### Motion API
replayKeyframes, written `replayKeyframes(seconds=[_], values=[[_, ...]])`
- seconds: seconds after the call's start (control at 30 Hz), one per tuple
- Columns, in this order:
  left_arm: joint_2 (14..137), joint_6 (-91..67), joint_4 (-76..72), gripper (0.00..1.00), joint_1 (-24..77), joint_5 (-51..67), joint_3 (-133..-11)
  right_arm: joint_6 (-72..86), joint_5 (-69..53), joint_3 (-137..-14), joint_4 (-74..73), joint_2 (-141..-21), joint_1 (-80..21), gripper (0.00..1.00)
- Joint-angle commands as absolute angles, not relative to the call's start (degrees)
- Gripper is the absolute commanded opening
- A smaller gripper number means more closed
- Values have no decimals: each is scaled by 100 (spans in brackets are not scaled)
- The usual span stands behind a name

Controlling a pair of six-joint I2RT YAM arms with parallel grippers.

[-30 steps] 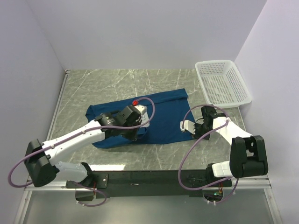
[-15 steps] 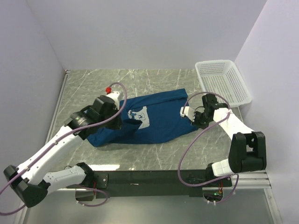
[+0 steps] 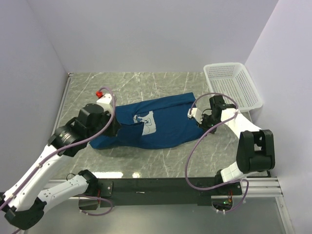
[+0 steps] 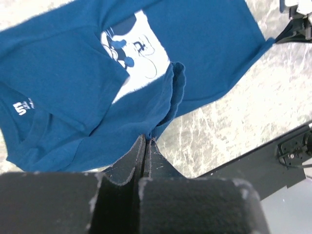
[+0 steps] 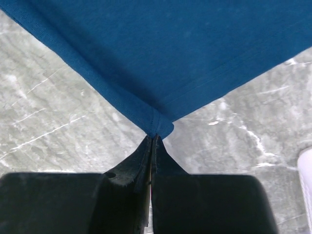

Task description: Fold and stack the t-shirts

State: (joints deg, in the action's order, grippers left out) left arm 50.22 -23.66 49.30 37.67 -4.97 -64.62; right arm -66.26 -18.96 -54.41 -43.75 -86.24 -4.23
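Note:
A dark blue t-shirt with a white cartoon print lies spread across the middle of the marble table, print side up. My left gripper is shut on a fold of the shirt near its left end; in the left wrist view the cloth runs up from my closed gripper. My right gripper is shut on the shirt's right hem corner; the right wrist view shows that corner pinched at my closed gripper.
A white perforated basket stands at the back right of the table. The walls close in on both sides. The black front rail runs along the near edge.
My left arm has swung left and back, dragging the shirt's left part open and exposing the print. My right gripper has closed on the hem corner.

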Motion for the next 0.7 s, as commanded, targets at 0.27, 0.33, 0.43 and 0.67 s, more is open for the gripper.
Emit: replayKeyframes(seconds=[0.27, 0.33, 0.43, 0.67], values=[[4825, -2435, 5291, 1, 3718, -1327, -6442, -6390, -1776, -6003, -4438, -8938, -334, 0], [4834, -2426, 5361, 1, 3709, -1520, -6469, -6398, -1732, -6055, -4438, -8991, -334, 0], [4860, -2347, 5353, 1, 3691, -1600, -6521, -6398, -1696, -6143, -4482, -9079, -299, 0], [5001, -2040, 5353, 1, 3683, -1696, -6776, -6390, -1670, -6258, -4544, -9202, -264, 0]])
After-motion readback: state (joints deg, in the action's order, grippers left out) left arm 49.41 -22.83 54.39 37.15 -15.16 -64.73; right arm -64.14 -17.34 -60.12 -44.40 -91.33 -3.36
